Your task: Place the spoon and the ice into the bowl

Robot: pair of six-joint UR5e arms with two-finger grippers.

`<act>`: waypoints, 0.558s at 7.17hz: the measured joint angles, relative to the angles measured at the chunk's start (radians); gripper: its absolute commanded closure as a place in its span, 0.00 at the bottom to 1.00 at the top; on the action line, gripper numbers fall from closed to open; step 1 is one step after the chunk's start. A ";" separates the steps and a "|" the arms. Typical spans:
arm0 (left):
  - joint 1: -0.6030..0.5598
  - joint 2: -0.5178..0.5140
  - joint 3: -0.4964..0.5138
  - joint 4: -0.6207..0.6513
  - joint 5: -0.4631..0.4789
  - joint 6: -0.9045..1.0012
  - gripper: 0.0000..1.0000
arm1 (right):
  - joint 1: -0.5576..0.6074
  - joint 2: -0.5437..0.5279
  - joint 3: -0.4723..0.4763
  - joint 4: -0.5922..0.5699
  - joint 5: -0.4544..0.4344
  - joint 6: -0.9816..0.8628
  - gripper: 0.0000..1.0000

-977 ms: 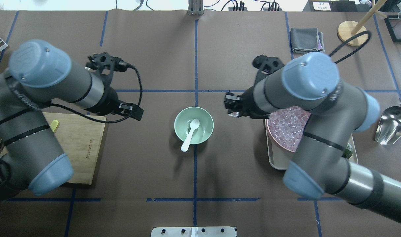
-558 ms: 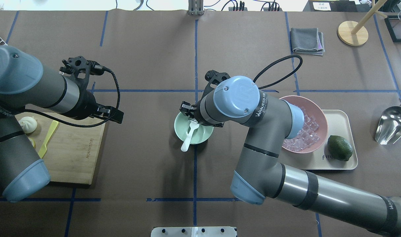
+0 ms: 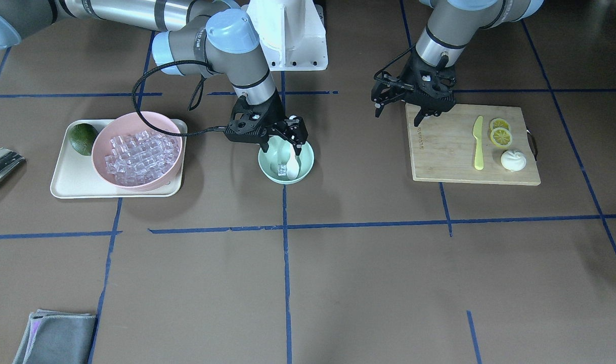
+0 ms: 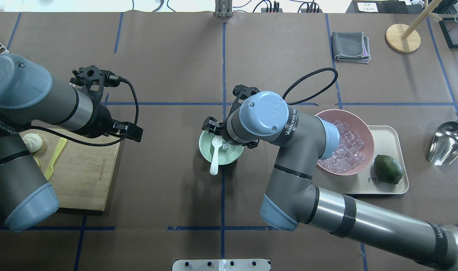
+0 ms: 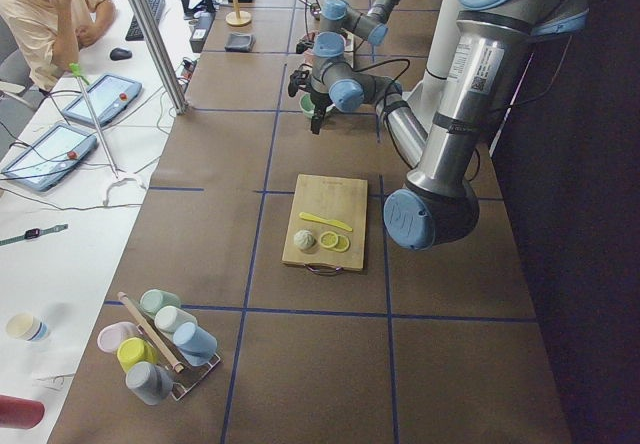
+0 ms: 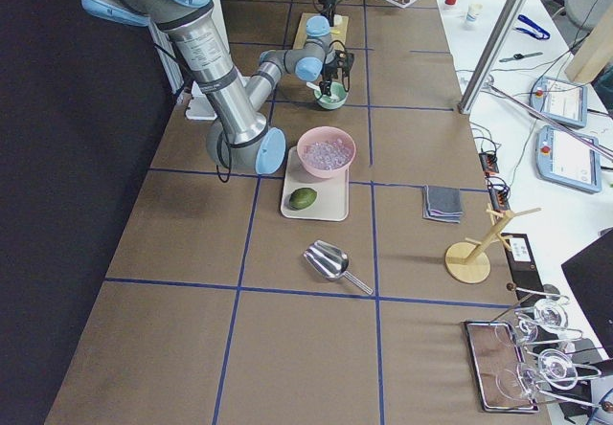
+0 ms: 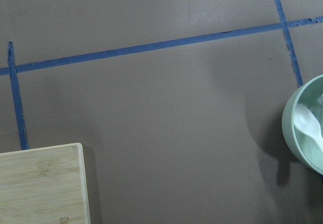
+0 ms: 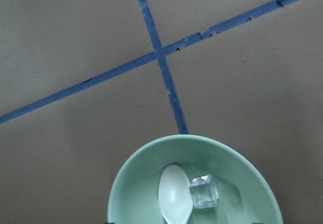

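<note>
One ice cube [image 8: 204,191] now lies beside the spoon [image 8: 174,199] in the bowl [image 8: 133,176], mid-table: both items in. My right gripper [image 3: 281,146] above has opened, seemingly empty; left gripper [image 3: 396,115], toward the left edge, gapes empty.

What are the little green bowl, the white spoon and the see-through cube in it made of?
The bowl: probably matte plastic, smooth and evenly mint. The spoon: likely plastic, thin, white, slightly glossy. The cube: ice or clear plastic; see-through with bright glints.
</note>
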 measured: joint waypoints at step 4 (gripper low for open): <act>-0.052 0.073 -0.018 0.000 -0.006 0.079 0.01 | 0.280 -0.336 0.279 -0.008 0.294 -0.223 0.00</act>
